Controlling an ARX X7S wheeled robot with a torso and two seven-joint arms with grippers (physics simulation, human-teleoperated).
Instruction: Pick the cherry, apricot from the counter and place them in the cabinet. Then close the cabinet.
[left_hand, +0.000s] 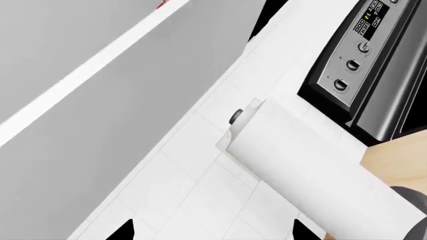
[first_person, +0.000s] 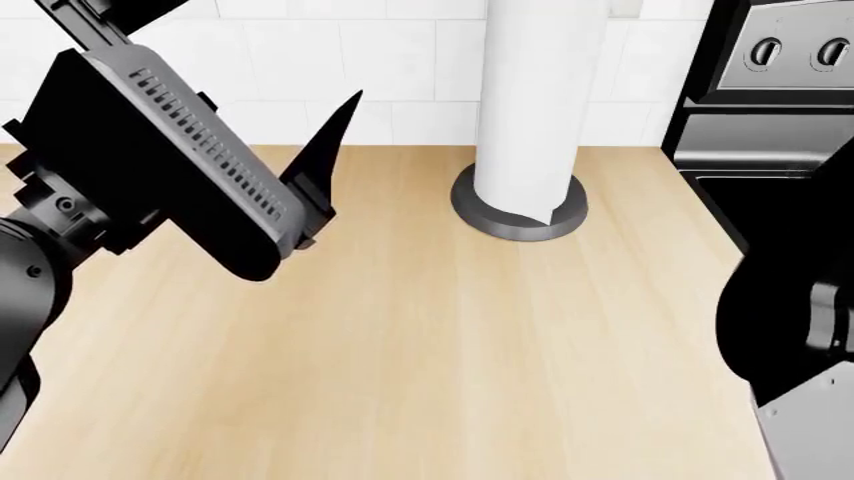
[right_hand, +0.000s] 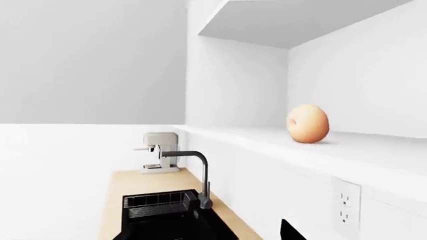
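The apricot (right_hand: 307, 123) rests alone on the white shelf of the open cabinet (right_hand: 373, 150), in the right wrist view. My right gripper (right_hand: 208, 232) hangs open below and in front of that shelf, holding nothing; one fingertip (right_hand: 291, 231) shows, the other is lost against the black sink. My left gripper (left_hand: 213, 231) is open and empty, raised over the counter (first_person: 400, 350) and facing the tiled wall. The cherry is not clearly in view; a red sliver (left_hand: 161, 4) at a grey panel's edge is too small to identify.
A paper towel roll (first_person: 530, 100) stands on a grey base at the back of the counter. The stove (first_person: 774, 120) with its knobs is at the right. A black sink (right_hand: 167, 215), faucet (right_hand: 200, 175) and coffee machine (right_hand: 159, 152) lie further along.
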